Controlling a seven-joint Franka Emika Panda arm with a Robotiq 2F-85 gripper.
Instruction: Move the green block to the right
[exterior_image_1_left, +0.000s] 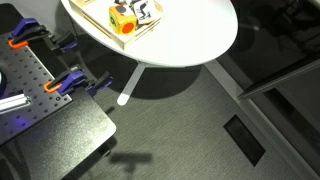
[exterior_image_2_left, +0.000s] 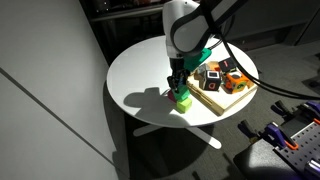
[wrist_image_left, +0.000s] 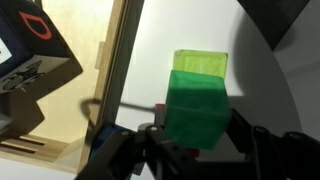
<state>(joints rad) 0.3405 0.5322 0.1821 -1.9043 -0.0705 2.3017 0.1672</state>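
Observation:
The green block is on or just over a red block on the round white table, just beside the wooden tray. My gripper comes down on it from above. In the wrist view the green block fills the space between the two dark fingers of the gripper, which press on its sides. The block is about a block's height above the tabletop. The other exterior view shows neither block nor gripper, only part of the table and the tray.
The tray holds several blocks, among them a yellow-orange cube with dark marks and a dark block with an orange mark. The table's edge lies close beside the block. A black perforated bench with orange clamps stands below.

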